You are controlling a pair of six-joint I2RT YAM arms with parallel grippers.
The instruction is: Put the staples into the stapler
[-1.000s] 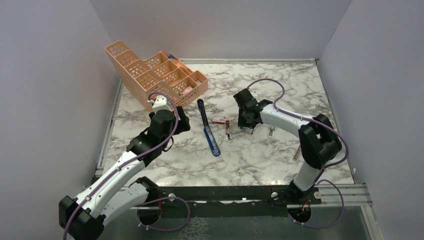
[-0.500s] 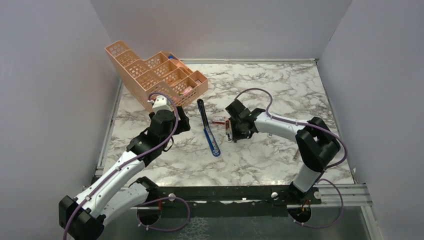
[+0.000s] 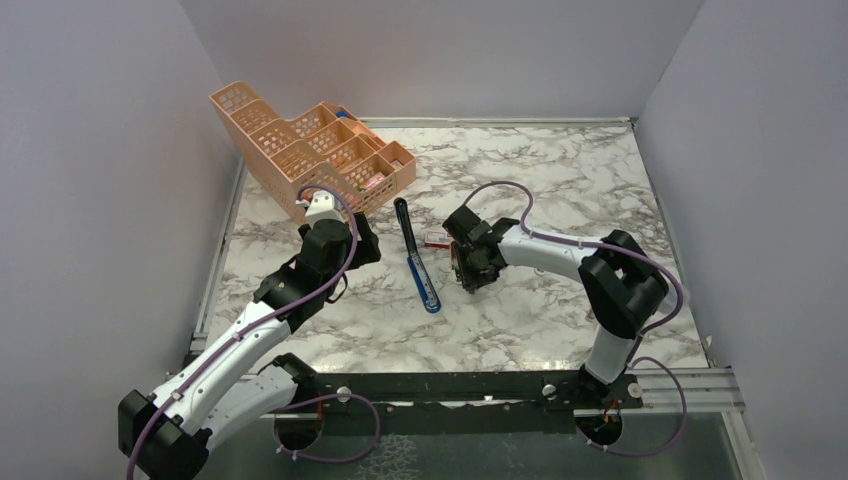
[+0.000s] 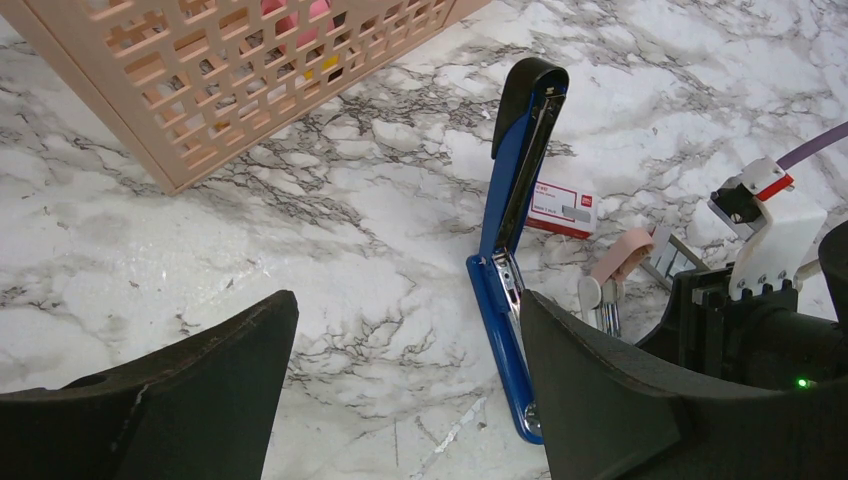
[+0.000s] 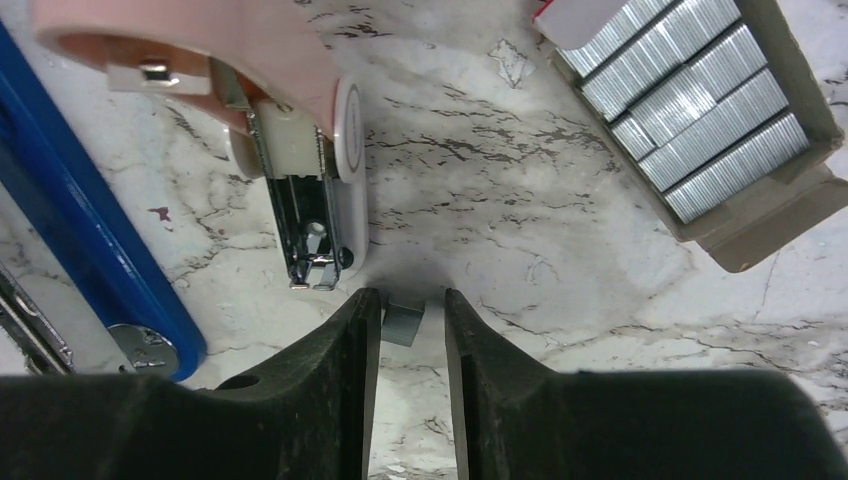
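1. An organiser [image 3: 300, 145] of peach mesh stands in the far-left corner of the tabletop [image 3: 540, 170] and has no part in the job.
2. The left gripper [image 4: 405, 340] hovers left of the tabletop's centre. Its jaws are spread wide and hold nothing.
3. The stapler [image 4: 497, 210] lies near the centre of the tabletop, folded open.
   - Its long axis runs from the far edge toward the near edge, drifting slightly right as it comes nearer.
   - The black-capped end points at the far edge, toward the organiser, and the rounded blue end points at the near edge.
   - No staples show in its channel, so I judge it not yet loaded.
4. Just right of the stapler lie a pink tool [image 5: 200, 40] and a cardboard tray [image 5: 770, 235]. The staples [image 5: 690, 110] are packed in it in silvery rows.
5. The right gripper [image 5: 407, 297] sits low over the tabletop between the stapler and the tray, its jaws only slightly parted. A short grey strip [image 5: 402, 325] lies at the tips, against one finger with a gap on the other side, so it looks unclamped.
6. In my judgement the stapler is open and ready. What remains is to seat a strip in the channel and close the stapler.
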